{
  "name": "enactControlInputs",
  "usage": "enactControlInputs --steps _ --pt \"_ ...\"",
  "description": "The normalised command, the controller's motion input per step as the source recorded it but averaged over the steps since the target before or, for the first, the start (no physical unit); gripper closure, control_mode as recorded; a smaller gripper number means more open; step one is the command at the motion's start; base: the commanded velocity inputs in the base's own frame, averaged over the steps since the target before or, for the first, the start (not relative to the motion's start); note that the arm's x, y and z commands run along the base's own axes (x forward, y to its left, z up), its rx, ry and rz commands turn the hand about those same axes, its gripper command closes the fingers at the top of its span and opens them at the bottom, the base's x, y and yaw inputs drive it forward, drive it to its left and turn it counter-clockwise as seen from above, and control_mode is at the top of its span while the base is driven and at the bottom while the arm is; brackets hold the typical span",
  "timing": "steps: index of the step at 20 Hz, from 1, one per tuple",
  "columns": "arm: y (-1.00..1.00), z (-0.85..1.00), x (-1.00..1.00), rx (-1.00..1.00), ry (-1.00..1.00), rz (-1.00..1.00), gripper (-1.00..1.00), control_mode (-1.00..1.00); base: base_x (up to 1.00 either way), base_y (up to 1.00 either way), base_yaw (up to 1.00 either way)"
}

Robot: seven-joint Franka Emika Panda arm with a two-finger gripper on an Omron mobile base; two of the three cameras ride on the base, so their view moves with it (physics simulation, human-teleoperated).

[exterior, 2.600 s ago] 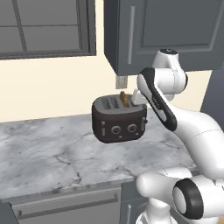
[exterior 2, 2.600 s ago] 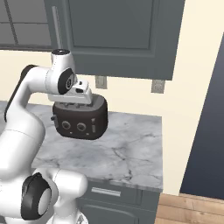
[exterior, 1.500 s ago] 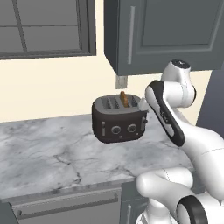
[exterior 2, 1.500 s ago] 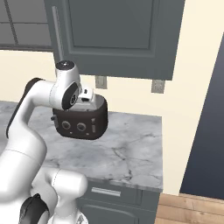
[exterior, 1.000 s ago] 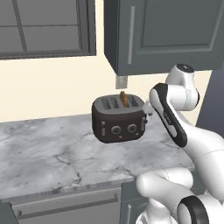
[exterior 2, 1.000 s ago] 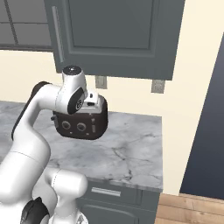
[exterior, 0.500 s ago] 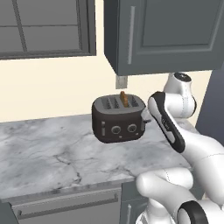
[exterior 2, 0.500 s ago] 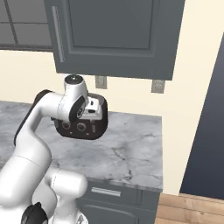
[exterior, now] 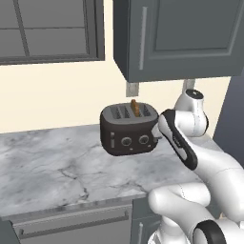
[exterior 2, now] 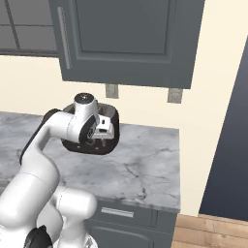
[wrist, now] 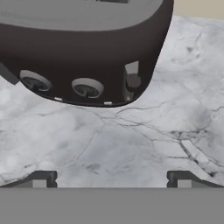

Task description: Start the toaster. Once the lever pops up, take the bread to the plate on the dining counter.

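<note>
The dark glossy toaster (exterior: 127, 134) stands on the marble counter by the wall. A tan slice of bread (exterior: 135, 107) sticks up from one of its top slots. My gripper (exterior: 155, 136) hangs low at the toaster's right front corner, open, with nothing between its fingers. In the hand view the toaster (wrist: 87, 48) is close ahead. Its small lever (wrist: 132, 82) sits right of the two round knobs (wrist: 87, 88), above and slightly right of my gripper (wrist: 111, 180). From the right base view my hand (exterior 2: 100, 129) covers most of the toaster (exterior 2: 113, 130). The plate and the dining counter are out of view.
Grey wall cabinets (exterior: 176, 38) hang close above the toaster, with two wall outlets (exterior 2: 112, 90) below them. The marble counter (exterior: 47, 167) stretches left, and its right end (exterior 2: 175, 164) stands free, short of a dark tall panel. A drawer front (exterior: 71, 226) lies under the counter edge.
My hand has swung from above the toaster down to its right front corner and now faces the lever side. The jaws stayed open. Toaster and bread have not moved.
</note>
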Motion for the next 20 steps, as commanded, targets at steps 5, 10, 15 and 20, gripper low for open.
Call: enactControlInputs --steps 5,10,15,20 --pt "0.00 -0.16 0.27 0.00 0.00 0.00 -1.00 -1.00 0.00 0.00 0.00" --pt "0.00 -0.12 0.29 0.00 0.00 0.00 -1.00 -1.00 0.00 0.00 0.00" --pt "0.00 -0.10 0.24 0.00 0.00 0.00 -1.00 -1.00 0.00 0.00 0.00" --pt "0.00 -0.09 0.20 0.00 0.00 0.00 -1.00 -1.00 0.00 0.00 0.00"
